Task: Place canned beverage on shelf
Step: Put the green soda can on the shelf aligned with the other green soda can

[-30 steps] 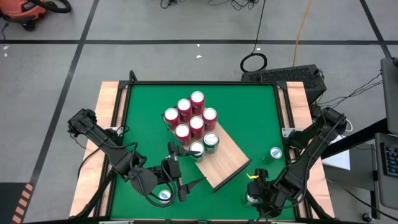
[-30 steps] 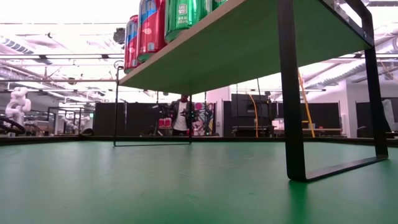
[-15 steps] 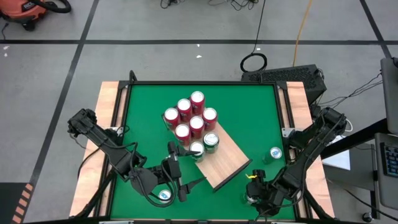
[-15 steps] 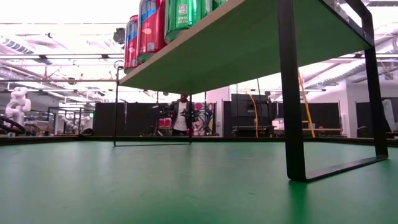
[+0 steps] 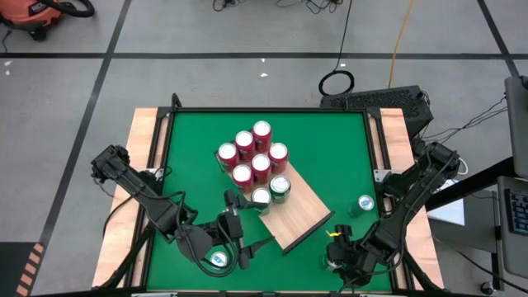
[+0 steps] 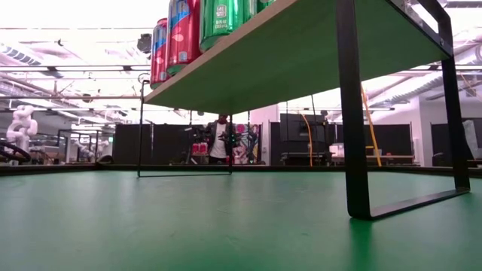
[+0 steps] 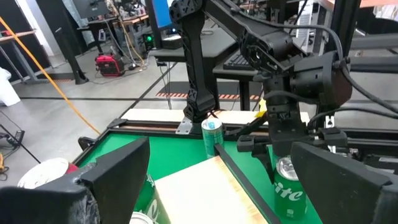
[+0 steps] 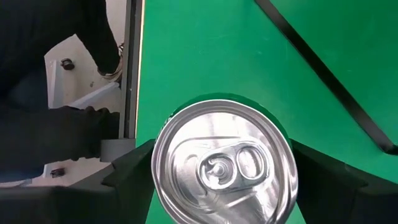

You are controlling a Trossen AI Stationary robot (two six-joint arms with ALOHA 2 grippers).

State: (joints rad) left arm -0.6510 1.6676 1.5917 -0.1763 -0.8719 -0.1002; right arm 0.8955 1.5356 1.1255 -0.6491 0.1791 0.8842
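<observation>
Grey floor (image 5: 206,33) with dark lines, red vacuum (image 5: 37,12), orange cable (image 5: 402,33)

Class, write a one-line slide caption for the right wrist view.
Right gripper closed on a silver-topped can standing on the green table, one finger on each side.

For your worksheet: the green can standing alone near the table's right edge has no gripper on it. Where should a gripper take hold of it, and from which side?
Grip the green can across its round side wall, coming down from above with one finger on each side. It stands upright, lid up, with bare table all round it, so nothing blocks the fingers.
</observation>
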